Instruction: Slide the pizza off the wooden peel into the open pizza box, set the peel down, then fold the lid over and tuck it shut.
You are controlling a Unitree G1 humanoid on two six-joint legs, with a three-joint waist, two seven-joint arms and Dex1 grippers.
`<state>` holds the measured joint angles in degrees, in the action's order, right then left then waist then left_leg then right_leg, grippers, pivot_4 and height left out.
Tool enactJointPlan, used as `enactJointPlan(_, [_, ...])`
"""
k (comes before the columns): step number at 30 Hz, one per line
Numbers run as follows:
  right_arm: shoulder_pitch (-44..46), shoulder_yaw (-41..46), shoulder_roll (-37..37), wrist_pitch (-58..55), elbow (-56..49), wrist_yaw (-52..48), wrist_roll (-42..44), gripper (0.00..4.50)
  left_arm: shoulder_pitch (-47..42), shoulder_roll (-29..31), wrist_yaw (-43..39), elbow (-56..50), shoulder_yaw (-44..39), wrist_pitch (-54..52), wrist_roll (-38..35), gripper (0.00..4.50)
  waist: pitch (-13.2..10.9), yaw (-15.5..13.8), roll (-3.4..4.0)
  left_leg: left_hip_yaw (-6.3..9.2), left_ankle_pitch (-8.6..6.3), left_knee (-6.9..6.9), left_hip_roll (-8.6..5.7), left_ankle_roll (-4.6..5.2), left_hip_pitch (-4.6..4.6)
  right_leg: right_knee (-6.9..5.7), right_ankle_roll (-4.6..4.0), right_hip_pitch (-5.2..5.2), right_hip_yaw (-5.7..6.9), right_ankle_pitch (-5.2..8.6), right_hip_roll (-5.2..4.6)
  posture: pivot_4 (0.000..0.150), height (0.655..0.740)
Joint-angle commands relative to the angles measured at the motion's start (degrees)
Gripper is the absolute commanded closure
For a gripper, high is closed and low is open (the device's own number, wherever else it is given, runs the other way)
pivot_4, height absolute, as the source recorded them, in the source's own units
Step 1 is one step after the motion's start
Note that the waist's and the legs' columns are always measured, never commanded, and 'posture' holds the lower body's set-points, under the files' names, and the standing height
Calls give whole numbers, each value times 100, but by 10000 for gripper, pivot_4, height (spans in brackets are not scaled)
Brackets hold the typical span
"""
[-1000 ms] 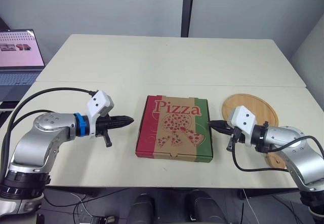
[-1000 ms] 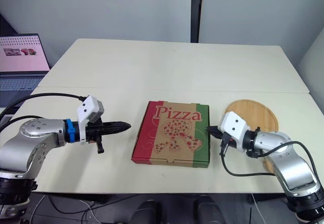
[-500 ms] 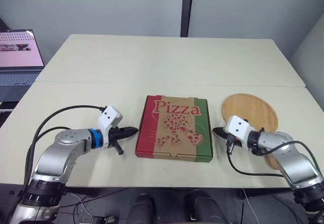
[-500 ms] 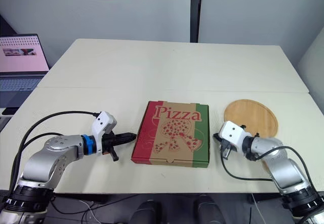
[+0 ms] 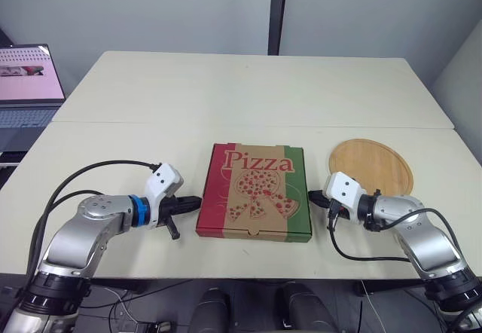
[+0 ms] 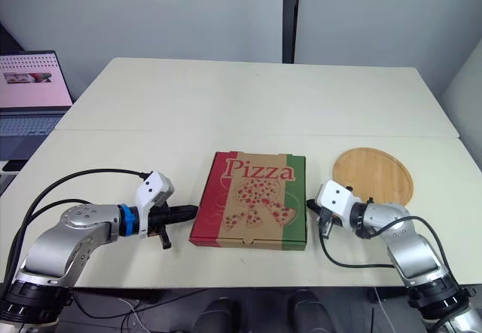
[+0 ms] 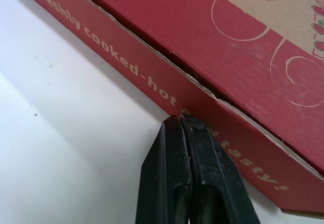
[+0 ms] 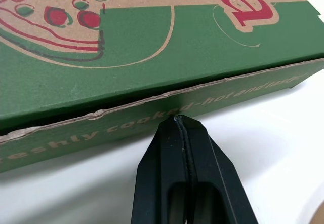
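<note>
Closing in from both sides, the two arms have brought their tips up to the flat red, tan and green cardboard pizza box (image 5: 254, 201). A second ago each was higher above the table. Now the left claw (image 5: 194, 200) meets the box's red side wall and the right claw (image 5: 312, 195) its green one. Each claw is clenched on nothing, its black fingers pressed together into a single point. The box also seems to lie slightly further from the round pale wooden peel (image 5: 373, 169) than it did, so the right tip may have nudged it.

The lid is already folded down flat. The peel lies bare on the table just right of the box, so the pizza is presumably inside, though it cannot be seen. I judge that only the tuck is left: the wrist views show a thin seam still gaping along each side wall, where the tips are aimed.

Counted: one box, one peel, two claws, and one open grey laptop (image 5: 26, 84) well off to the box's far left.
</note>
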<state>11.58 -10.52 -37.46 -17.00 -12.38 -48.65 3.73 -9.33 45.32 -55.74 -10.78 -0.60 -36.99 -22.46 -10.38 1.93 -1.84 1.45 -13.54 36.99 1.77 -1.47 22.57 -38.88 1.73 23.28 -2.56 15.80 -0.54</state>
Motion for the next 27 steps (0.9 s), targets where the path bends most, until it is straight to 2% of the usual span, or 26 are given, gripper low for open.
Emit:
enactJointPlan(1, [162,-81,97,124,-233,-104,93,44801,26,1,-91,-351,-26,-30,-188,45000,0,-4,0,0,0,0,0,0,0,0,0,0,0,0,0,1500,7316])
enactJointPlan(14, [96,65,-17,17,-289,-100,53,44801,-27,164,-159,-107,-169,121,-49,45000,0,-5,0,1,0,0,-1,0,1,0,0,0,1,0,-1,1500,7316])
enactJointPlan(22, [-282,933,-637,-315,-555,-393,575,44801,9,942,-935,412,-691,710,-136,45000,0,-22,0,0,0,-1,-3,0,2,2,-1,0,2,1,-5,1500,7316])
enactJointPlan(27, [-529,1579,-1279,-326,-715,-872,994,44801,-81,1419,-1321,1337,-1025,1564,146,45000,-3,-14,5,-4,0,-3,-1,0,0,4,-6,1,4,5,-6,1500,7316])
